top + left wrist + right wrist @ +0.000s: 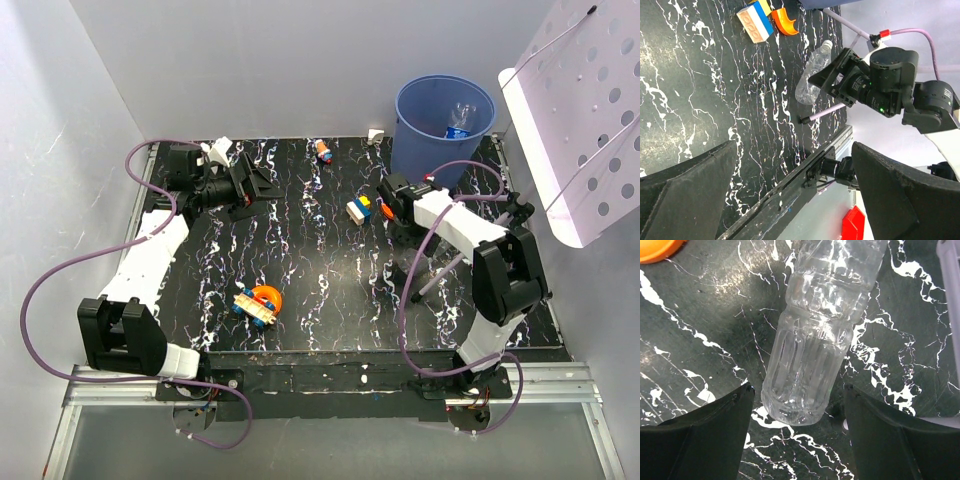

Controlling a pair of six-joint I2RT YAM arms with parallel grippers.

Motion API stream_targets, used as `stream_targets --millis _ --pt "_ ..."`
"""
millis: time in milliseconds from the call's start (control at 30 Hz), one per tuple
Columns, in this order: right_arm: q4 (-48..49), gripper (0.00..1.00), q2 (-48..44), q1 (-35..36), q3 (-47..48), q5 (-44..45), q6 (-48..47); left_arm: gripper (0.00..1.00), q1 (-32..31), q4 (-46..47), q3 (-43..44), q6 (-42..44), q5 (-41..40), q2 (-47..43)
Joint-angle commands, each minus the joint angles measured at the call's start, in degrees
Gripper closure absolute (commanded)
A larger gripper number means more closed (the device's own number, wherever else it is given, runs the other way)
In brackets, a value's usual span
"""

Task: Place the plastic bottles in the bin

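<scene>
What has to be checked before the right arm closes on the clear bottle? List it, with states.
1. Are the right fingers open: ok.
2. Is the clear bottle lying between them: ok.
3. Are they low enough to grip it: cannot tell.
4. Is the bin upright, mouth unblocked: ok.
5. Are the left fingers away from the bottle: ok.

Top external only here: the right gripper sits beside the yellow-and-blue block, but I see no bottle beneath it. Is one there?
Observer: Yes, the right wrist view shows a clear ribbed plastic bottle lying on the black marbled table, between the fingers of the right gripper.
Operator: Clamped?
Observer: No, the fingers stand open either side of its base.
Operator: And the other arm?
Observer: The left gripper is open, nothing between its fingers.
</scene>
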Motion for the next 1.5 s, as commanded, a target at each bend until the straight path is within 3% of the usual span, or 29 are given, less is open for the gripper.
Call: stream_targets --millis 0,200,333,500,600,767,833,900,1133,1333,1467 --pt "1.3 0.21 1.9 -1.1 0.2 -2.3 -1.3 0.02 0.3 1.0 -0.1 0.1 1.4 -1.8" --pt "4.5 0.21 3.3 -2.4 -2.2 -5.6 -1.9 0.02 0.3 0.9 0.5 0.5 2.2 -1.3" --pt "10.5 0.26 2.9 -2.7 -4.6 -6.9 -6.5 0.02 0.3 0.9 0.6 0.6 2.4 -1.5" --pt "11.1 0.32 3.3 -2.8 -4.7 -6.8 -8.1 0.02 0.3 0.0 -0.2 1.5 2.4 -2.5" --pt "11.5 0.43 2.6 -2.8 -6.0 -6.9 -8.1 0.02 0.3 -0.5 -0.5 1.6 3.3 -2.7" --pt "13.3 0.69 -0.2 -2.3 -8.2 -9.0 -9.5 0.02 0.3 -1.0 1.0 1.9 4.3 -2.0" --pt "12.7 0.8 -1.6 -1.6 -8.1 -9.4 -9.6 0.02 0.3 -1.0 1.4 1.8 4.3 -1.9" --pt "11.3 0.98 -3.5 -0.3 -7.4 -7.8 -9.9 0.02 0.3 -1.1 0.8 1.4 4.8 -2.0" --pt "4.4 0.99 -11.4 5.0 -0.8 -0.6 -11.1 0.02 0.3 -1.0 -2.0 1.1 9.0 -3.5" --pt "10.4 0.99 -19.7 5.6 8.1 0.6 -21.1 0.02 0.3 -1.3 -0.8 1.1 10.2 -4.4" --pt "18.3 0.99 -18.9 5.4 18.8 0.1 -32.9 0.02 0.3 -1.1 0.4 0.9 10.9 -4.0"
